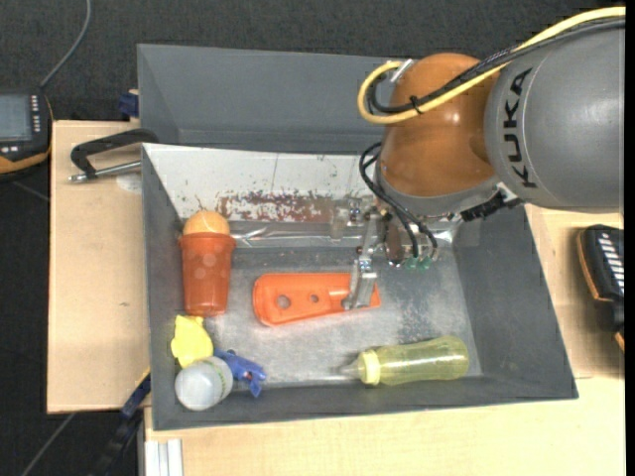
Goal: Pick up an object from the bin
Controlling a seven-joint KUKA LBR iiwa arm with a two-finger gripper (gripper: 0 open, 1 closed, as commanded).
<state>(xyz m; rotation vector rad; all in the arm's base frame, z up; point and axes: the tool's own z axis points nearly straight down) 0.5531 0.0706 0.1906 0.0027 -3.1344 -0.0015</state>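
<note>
The grey metal bin is viewed from above, and the arm, with its orange wrist cover, is extended in from the right. On the middle of the floor a flat orange piece with two holes is laid lengthwise. The gripper is set down at the right end of this piece. Whether the gripper is spread, closed or already pinching that end cannot be told.

Near the left wall an orange cup is seen, with a pale ball at its far end. A yellowish bottle is laid on its side by the front wall. In the front left corner a small yellow thing and a white-and-blue one are huddled together.

For the step in hand, a firm hold across the narrow width of the flat piece is judged to be needed. A straight lift is advised, so that the long free end is not swung against the cup.
</note>
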